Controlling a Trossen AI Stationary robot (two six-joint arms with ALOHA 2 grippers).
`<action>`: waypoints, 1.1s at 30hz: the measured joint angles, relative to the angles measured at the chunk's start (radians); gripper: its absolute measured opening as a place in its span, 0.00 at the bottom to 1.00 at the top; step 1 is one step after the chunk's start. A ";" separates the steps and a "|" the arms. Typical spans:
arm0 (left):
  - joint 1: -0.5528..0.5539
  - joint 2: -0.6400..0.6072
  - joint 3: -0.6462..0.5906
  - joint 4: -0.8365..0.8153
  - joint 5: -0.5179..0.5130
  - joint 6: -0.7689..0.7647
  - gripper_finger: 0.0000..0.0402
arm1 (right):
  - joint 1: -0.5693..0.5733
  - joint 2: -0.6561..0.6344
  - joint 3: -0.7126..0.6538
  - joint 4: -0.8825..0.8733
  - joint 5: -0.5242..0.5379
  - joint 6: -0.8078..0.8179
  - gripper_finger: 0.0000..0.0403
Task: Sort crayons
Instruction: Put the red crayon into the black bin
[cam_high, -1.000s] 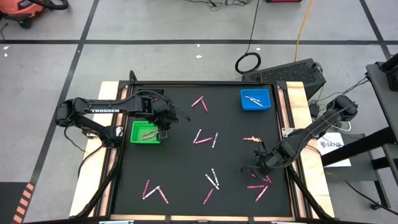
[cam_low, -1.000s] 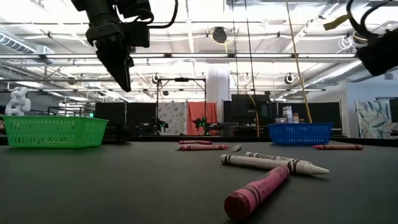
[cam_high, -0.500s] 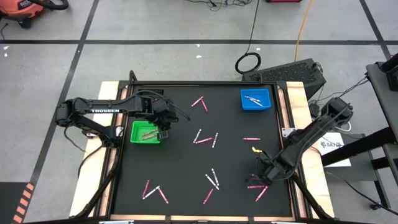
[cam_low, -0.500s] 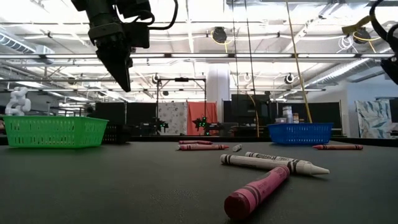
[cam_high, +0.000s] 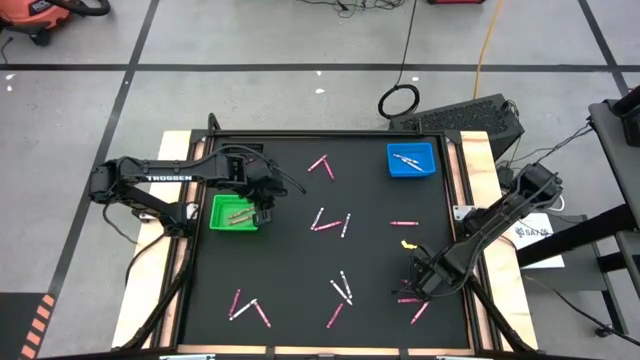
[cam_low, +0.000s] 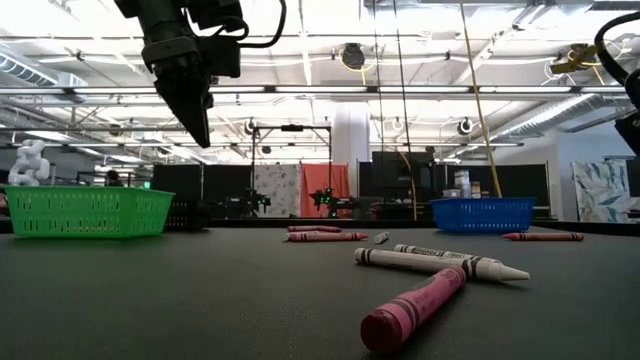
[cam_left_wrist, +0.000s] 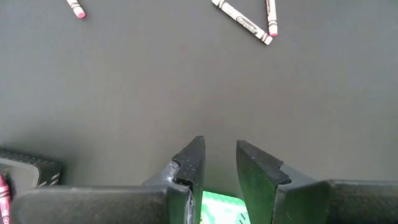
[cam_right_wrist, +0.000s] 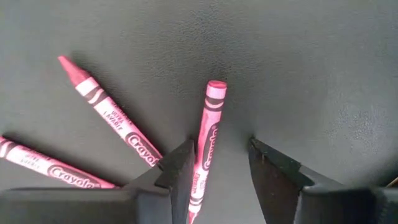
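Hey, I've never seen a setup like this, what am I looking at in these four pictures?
Two robot arms work at a black table, sorting crayons. One picture looks straight down, one looks level across the tabletop, and two come from cameras on the arms' wrists. Pink and white crayons lie scattered; a green tray and a blue tray each hold some. The left gripper hangs above the green tray's edge, fingers slightly apart, holding nothing. The right gripper is down by the table, fingers open either side of a pink crayon, not yet closed on it.

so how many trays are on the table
3: a green tray at the left edge, under the left arm's fingers, a black tray beside it, mostly hidden under the arm, and a blue tray at the far right corner.
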 joint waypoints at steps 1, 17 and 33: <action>0.000 0.000 0.000 0.000 0.000 0.000 0.23 | 0.000 0.006 0.001 0.002 -0.001 0.000 0.35; 0.000 0.000 0.000 0.000 0.000 0.000 0.23 | 0.000 0.020 0.000 0.009 0.004 0.029 0.02; 0.000 0.000 0.000 0.106 0.020 0.000 0.23 | -0.025 -0.136 0.007 0.013 0.294 -0.036 0.00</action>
